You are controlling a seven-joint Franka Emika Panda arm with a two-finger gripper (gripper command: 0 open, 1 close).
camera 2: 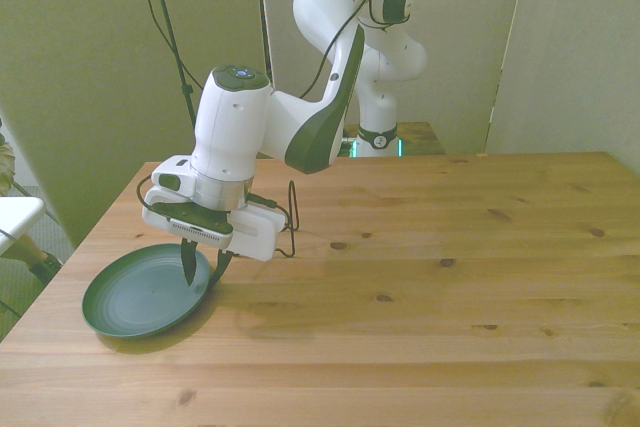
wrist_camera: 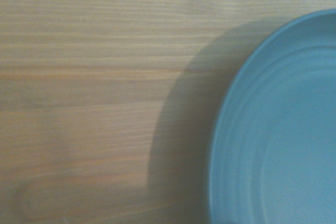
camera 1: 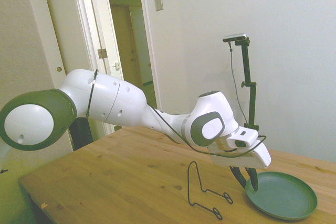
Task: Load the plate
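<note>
Plate (camera 2: 135, 299) lies flat near the table (camera 2: 450, 277) corner, front view's left, not yet loaded. Gripper (camera 2: 203, 265) straddles its rim, fingers apart, one inside, one outside (no squeeze yet). Wire stand (camera 1: 202, 192) sits empty just beside. Table edge close behind the plate; open boards elsewhere.

We only get a slice of the plate (wrist_camera: 278, 140) in the wrist view, the rest is cut off. Can't tell if the fingers actually touch its rim.
</note>
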